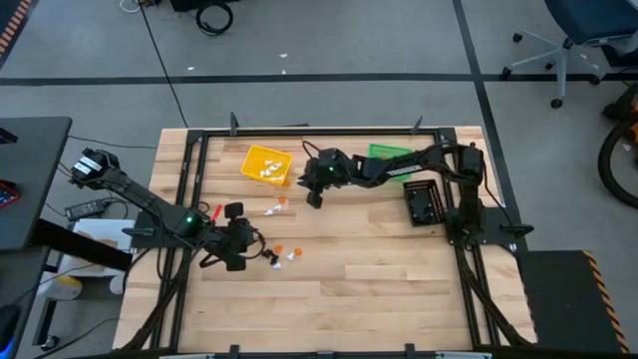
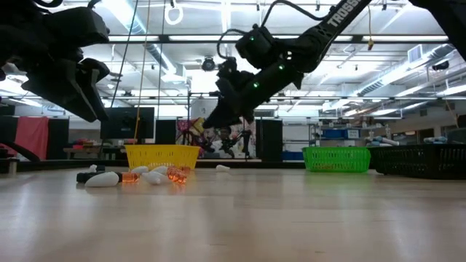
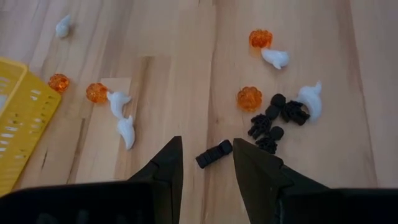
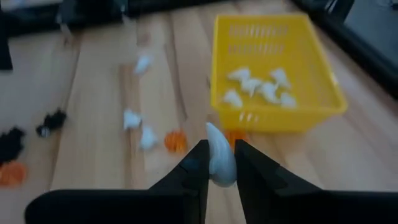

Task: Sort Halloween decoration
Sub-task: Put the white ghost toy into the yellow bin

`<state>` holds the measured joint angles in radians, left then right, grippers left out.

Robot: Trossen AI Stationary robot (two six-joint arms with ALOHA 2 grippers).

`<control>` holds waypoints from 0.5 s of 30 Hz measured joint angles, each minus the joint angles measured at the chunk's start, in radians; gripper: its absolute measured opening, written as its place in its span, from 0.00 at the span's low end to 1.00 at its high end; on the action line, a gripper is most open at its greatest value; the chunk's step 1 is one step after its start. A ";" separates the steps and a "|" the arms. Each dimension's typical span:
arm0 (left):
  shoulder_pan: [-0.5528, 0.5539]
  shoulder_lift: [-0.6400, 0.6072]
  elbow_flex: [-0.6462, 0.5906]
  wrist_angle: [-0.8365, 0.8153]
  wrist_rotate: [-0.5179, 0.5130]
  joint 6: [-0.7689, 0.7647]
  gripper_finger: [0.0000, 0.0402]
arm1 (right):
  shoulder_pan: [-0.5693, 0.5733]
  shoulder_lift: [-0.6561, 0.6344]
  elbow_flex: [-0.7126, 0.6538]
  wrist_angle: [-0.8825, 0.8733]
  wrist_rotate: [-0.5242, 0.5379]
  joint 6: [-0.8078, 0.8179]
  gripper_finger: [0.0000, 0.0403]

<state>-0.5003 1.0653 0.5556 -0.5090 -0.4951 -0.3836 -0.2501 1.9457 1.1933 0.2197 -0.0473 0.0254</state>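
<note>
Tiny Halloween decoration pieces lie loose on the wooden table: white ghosts (image 3: 126,130), orange pumpkins (image 3: 249,98) and black spiders (image 3: 268,123). My left gripper (image 3: 208,163) hangs open above them, near the table's left; a small black piece (image 3: 214,154) lies on the table between its fingertips. My right gripper (image 4: 219,163) is shut on one white ghost. It hovers above the table just right of the yellow bin (image 1: 267,165), which holds several white ghosts (image 4: 260,86). My right gripper pinches a white ghost (image 4: 217,149) between its two fingers, and the pointed end sticks out past the fingertips. The fingers slant down, coming from the table's right side. The ghost is lifted clear of the table.
A green bin (image 1: 389,155) stands at the far right and a black bin (image 1: 424,202) nearer, beside the right arm's base. More trinkets (image 1: 276,207) lie in front of the yellow bin. The near half of the table (image 1: 379,289) is bare wood.
</note>
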 joint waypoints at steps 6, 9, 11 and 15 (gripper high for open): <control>0.000 0.000 0.000 0.019 -0.057 0.006 0.29 | 0.000 0.000 0.078 0.004 0.032 -0.008 0.18; 0.007 0.000 0.000 0.019 -0.100 -0.009 0.29 | 0.000 0.001 0.116 0.012 0.033 -0.008 0.18; 0.026 0.000 0.000 0.019 -0.114 -0.026 0.29 | -0.001 0.032 0.148 0.035 0.029 -0.008 0.18; 0.061 0.000 0.000 0.009 -0.116 -0.034 0.29 | 0.003 0.131 0.250 0.017 0.031 -0.011 0.18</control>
<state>-0.4395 1.0649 0.5560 -0.5005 -0.6109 -0.4173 -0.2471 2.0764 1.4430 0.2370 -0.0160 0.0139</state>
